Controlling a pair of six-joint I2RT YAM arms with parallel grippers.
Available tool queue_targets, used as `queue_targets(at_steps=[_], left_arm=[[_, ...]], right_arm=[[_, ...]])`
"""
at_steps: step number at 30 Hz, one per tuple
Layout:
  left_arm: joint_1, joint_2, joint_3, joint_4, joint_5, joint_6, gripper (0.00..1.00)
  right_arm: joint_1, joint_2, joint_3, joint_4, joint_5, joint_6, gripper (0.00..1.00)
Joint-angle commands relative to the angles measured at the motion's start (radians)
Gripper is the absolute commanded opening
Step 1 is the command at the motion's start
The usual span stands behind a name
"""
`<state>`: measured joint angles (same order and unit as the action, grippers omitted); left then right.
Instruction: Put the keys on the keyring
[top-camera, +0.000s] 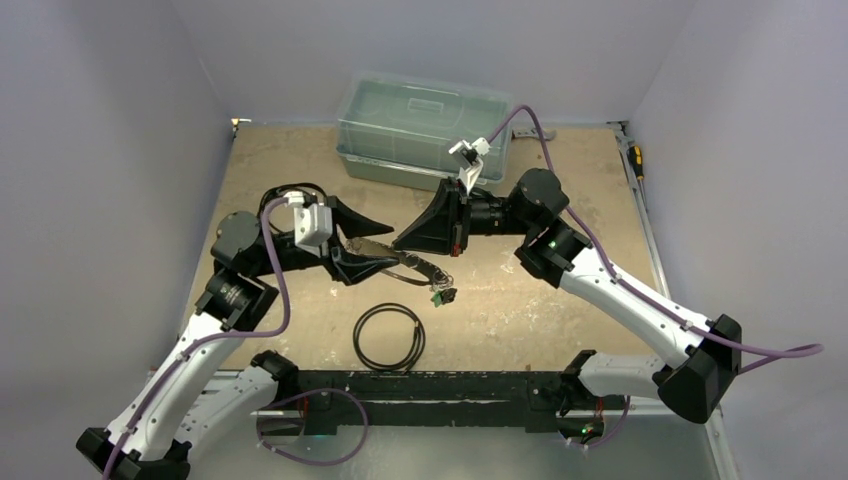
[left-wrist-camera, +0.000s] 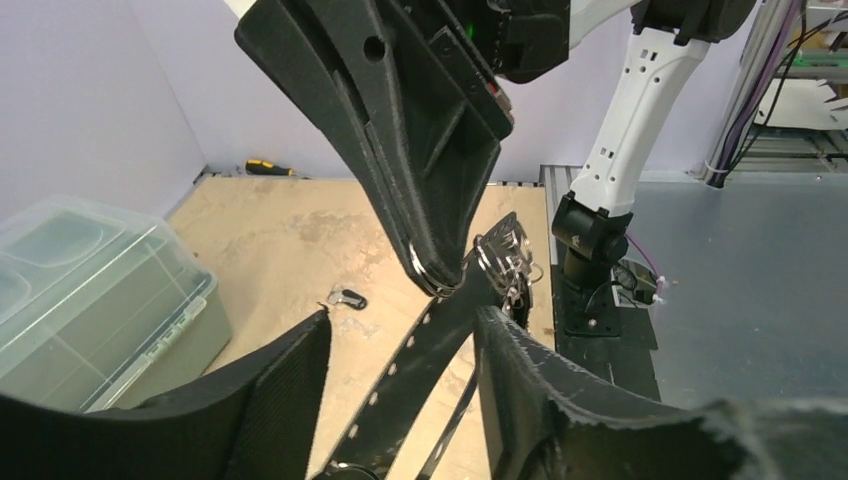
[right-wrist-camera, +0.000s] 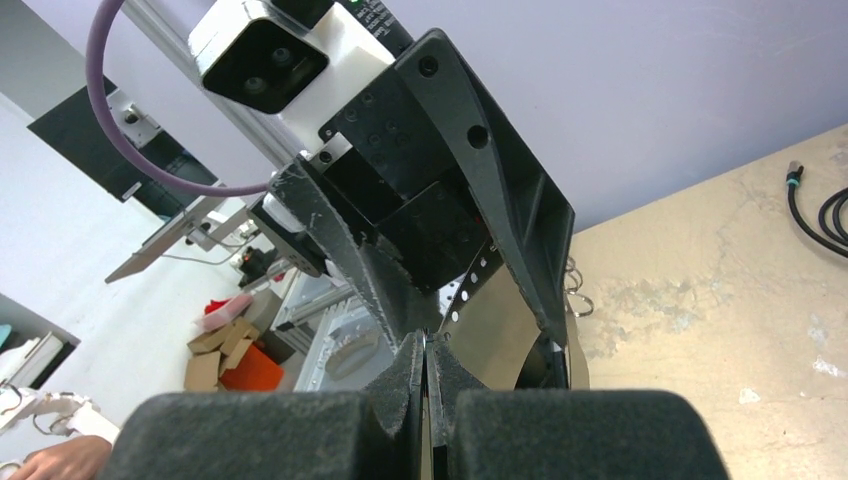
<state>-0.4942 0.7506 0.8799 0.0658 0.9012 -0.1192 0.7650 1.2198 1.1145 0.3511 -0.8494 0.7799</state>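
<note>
My right gripper comes in level from the right, shut on the thin silvery keyring at its fingertips. A dark flat strip with a row of holes hangs from the ring, beside a bunch of small silver rings. The strip runs between the fingers of my left gripper, whose jaws stand apart; the right pad is close to the strip, the left pad well off it. One of the keys, black-headed, lies on the table beyond. A green piece lies below the two grippers.
A black round hoop lies near the front rail. A clear lidded box stands at the back. A coiled black cable sits behind the left arm, and a yellow-handled screwdriver lies on the right edge.
</note>
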Motion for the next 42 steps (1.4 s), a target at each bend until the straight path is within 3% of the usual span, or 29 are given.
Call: queue_targets(at_steps=[1,4,8,9,14,20,25,32,39,42], left_arm=[[-0.006,0.017,0.001,0.061,0.023,-0.034,0.49],[-0.006,0.021,-0.006,0.08,0.032,-0.052,0.36],[-0.006,0.027,-0.019,0.108,0.043,-0.073,0.02],[-0.006,0.026,-0.024,0.117,0.041,-0.085,0.0],[-0.005,0.034,-0.012,0.09,0.032,-0.121,0.0],[-0.004,0.049,0.017,0.023,0.02,-0.112,0.0],[-0.003,0.036,0.018,0.021,0.006,-0.115,0.0],[-0.003,0.02,0.017,-0.001,-0.023,-0.102,0.0],[-0.003,0.037,0.03,-0.056,-0.139,-0.081,0.0],[-0.003,0.048,0.042,-0.126,-0.317,-0.061,0.0]], right_arm=[[-0.001,-0.01,0.053,0.031,0.016,-0.008,0.0],[0.0,-0.002,0.054,0.036,0.019,-0.005,0.0],[0.0,0.014,0.052,0.044,0.026,-0.004,0.0],[0.0,0.017,0.05,0.046,0.028,-0.004,0.0],[0.0,0.016,0.039,0.041,0.042,-0.026,0.03],[-0.001,0.001,0.057,-0.088,0.1,-0.117,0.33],[-0.003,-0.032,0.07,-0.204,0.14,-0.202,0.48],[-0.01,-0.111,0.078,-0.406,0.276,-0.385,0.79],[-0.012,-0.177,-0.036,-0.434,0.353,-0.47,0.83],[-0.012,-0.173,-0.068,-0.433,0.43,-0.487,0.82]])
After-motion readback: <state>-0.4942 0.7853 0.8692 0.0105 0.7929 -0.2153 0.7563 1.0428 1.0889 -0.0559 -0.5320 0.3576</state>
